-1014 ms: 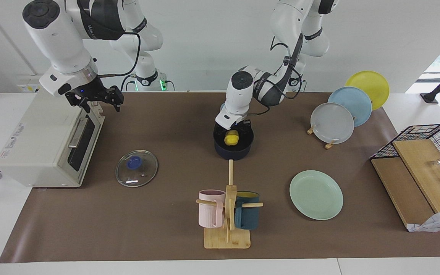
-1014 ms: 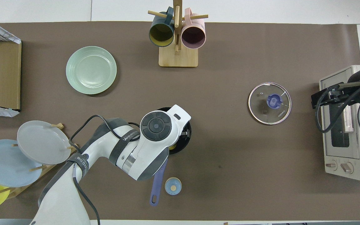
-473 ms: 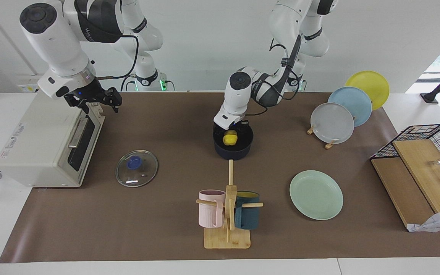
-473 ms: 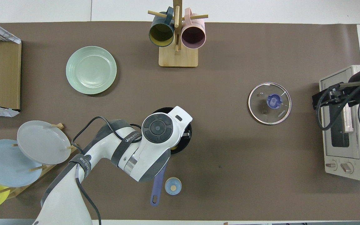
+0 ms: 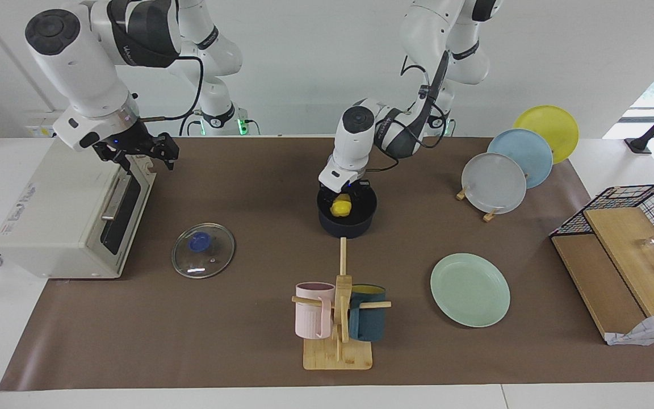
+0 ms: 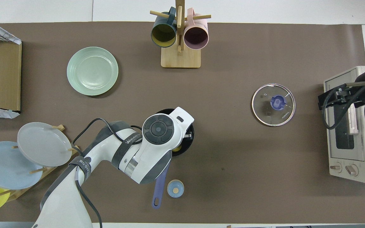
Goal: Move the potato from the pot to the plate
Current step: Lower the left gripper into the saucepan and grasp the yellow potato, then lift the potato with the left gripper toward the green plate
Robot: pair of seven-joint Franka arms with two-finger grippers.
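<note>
While the facing view shows the left end effector (image 5: 343, 196) down in the pot (image 5: 347, 222), pinching the lumpy bright yellow potato (image 5: 341, 205), the right end effector (image 5: 141, 149) hangs spread over the oven (image 5: 66, 213). From overhead, "KONKA" reads on the lid (image 6: 273, 104); the left arm hides most of the pot (image 6: 187, 144), and the plate (image 6: 92, 71) lies farther from the robots.

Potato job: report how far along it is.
Done: the glass lid is off, lying on the mat. In hand: the left end effector is shut on the potato inside the pot. Left: lift it and set it on the empty mint-green plate.
</note>
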